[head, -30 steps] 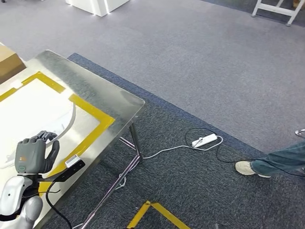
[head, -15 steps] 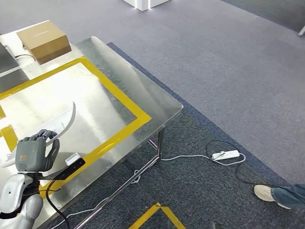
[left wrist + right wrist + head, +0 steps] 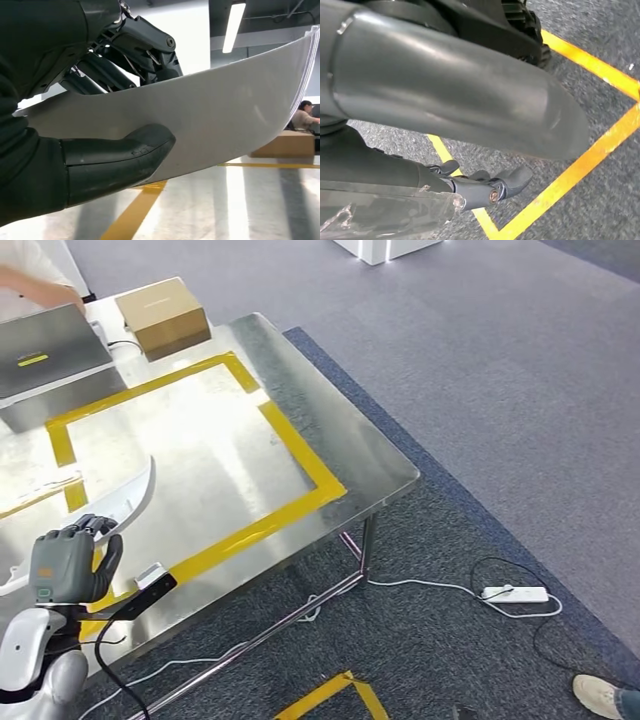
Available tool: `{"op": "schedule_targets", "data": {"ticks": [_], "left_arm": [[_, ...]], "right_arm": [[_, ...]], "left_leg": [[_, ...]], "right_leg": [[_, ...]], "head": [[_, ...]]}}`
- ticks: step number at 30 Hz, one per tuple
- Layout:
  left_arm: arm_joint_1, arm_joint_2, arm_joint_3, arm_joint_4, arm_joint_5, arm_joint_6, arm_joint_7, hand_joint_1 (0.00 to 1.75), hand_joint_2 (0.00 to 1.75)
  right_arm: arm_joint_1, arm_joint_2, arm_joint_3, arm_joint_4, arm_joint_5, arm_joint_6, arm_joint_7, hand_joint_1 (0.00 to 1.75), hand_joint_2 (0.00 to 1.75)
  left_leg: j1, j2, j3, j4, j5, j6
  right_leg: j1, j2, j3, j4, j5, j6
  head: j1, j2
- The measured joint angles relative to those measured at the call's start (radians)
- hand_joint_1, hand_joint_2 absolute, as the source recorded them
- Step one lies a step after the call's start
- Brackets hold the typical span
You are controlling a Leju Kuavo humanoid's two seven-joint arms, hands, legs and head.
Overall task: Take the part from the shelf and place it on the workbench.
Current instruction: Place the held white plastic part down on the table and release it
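Note:
The part (image 3: 130, 500) is a long, white, curved strip. My left hand (image 3: 68, 562) grips it near one end, low at the left of the head view, and holds it above the near corner of the steel workbench (image 3: 332, 430). In the left wrist view the thumb (image 3: 120, 155) presses on the part's (image 3: 226, 115) broad face, with the darker fingers behind it. A yellow tape rectangle (image 3: 302, 455) is marked on the bench top. My right hand (image 3: 486, 187) hangs over the carpet, fingers extended and holding nothing.
A cardboard box (image 3: 162, 312) and an open laptop (image 3: 45, 345) lie at the bench's far end, where a person's arm (image 3: 30, 282) reaches in. On the carpet lie a power strip (image 3: 515, 593) with its cables and yellow floor tape (image 3: 332, 690). A person's shoe (image 3: 600, 695) is at bottom right.
The camera has swung left, so more of the workbench with the box and laptop is now in view. My left hand still holds the part in the same pose.

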Motion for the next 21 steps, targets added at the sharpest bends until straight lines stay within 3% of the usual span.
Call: {"op": "schedule_targets", "data": {"ticks": [1, 2, 3, 5, 7, 8, 11, 21], "left_arm": [[0.001, 0.000, 0.000, 0.000, 0.000, -0.001, 0.001, 1.75, 1.75], [0.003, -0.001, -0.001, 0.000, 0.000, -0.001, 0.002, 1.75, 1.75], [0.003, -0.001, 0.000, 0.000, 0.000, -0.002, 0.003, 1.75, 1.75], [0.003, -0.001, 0.001, 0.000, 0.000, -0.002, 0.004, 1.75, 1.75], [0.003, -0.001, 0.003, 0.000, 0.000, -0.002, 0.005, 1.75, 1.75], [0.003, -0.001, 0.004, 0.000, 0.000, -0.002, 0.005, 1.75, 1.75], [0.007, -0.001, 0.005, 0.000, 0.000, -0.003, 0.009, 1.75, 1.75], [-0.042, 0.026, 0.047, 0.082, -0.045, -0.093, 0.078, 1.75, 1.75]], "right_arm": [[0.001, 0.000, -0.002, 0.000, 0.000, 0.000, -0.001, 0.00, 0.00], [0.001, 0.000, -0.002, 0.000, 0.000, 0.000, -0.004, 0.00, 0.00], [0.000, 0.000, -0.003, 0.000, 0.000, 0.000, -0.007, 0.00, 0.00], [-0.001, 0.000, -0.007, 0.000, 0.000, 0.000, -0.014, 0.00, 0.00], [-0.002, 0.000, -0.010, 0.000, 0.000, 0.000, -0.018, 0.00, 0.00], [-0.002, 0.000, -0.011, 0.000, 0.000, 0.000, -0.019, 0.00, 0.00], [-0.001, 0.000, -0.015, 0.000, 0.000, 0.000, -0.023, 0.00, 0.00], [-0.005, 0.001, -0.017, 0.000, 0.000, 0.001, -0.041, 0.00, 0.00]], "left_leg": [[0.001, 0.003, -0.019, 0.043, -0.012, -0.001], [0.001, 0.004, -0.020, 0.052, -0.005, -0.001], [0.001, 0.004, -0.001, 0.021, 0.018, 0.000], [0.000, 0.008, 0.074, -0.109, 0.075, 0.005], [-0.002, 0.012, 0.127, -0.206, 0.097, 0.012], [-0.002, 0.013, 0.134, -0.223, 0.095, 0.014], [-0.002, 0.012, 0.134, -0.228, 0.098, 0.015], [-0.004, 0.012, 0.132, -0.227, 0.099, 0.029]], "right_leg": [[0.001, -0.009, 0.000, 0.000, 0.000, -0.001], [0.001, -0.016, 0.000, 0.000, -0.001, -0.001], [0.001, -0.021, 0.000, 0.000, -0.001, 0.000], [0.003, -0.028, 0.003, 0.001, -0.003, 0.003], [0.008, -0.030, 0.002, 0.003, -0.005, 0.012], [0.011, -0.030, 0.000, 0.004, -0.007, 0.011], [0.012, -0.031, 0.000, 0.000, -0.005, 0.000], [0.010, -0.031, 0.007, -0.018, 0.008, 0.023]], "head": [[0.000, 0.000], [0.000, 0.000], [0.000, 0.000], [0.000, 0.000], [0.001, 0.000], [0.002, 0.000], [0.003, 0.000], [0.003, 0.000]]}}
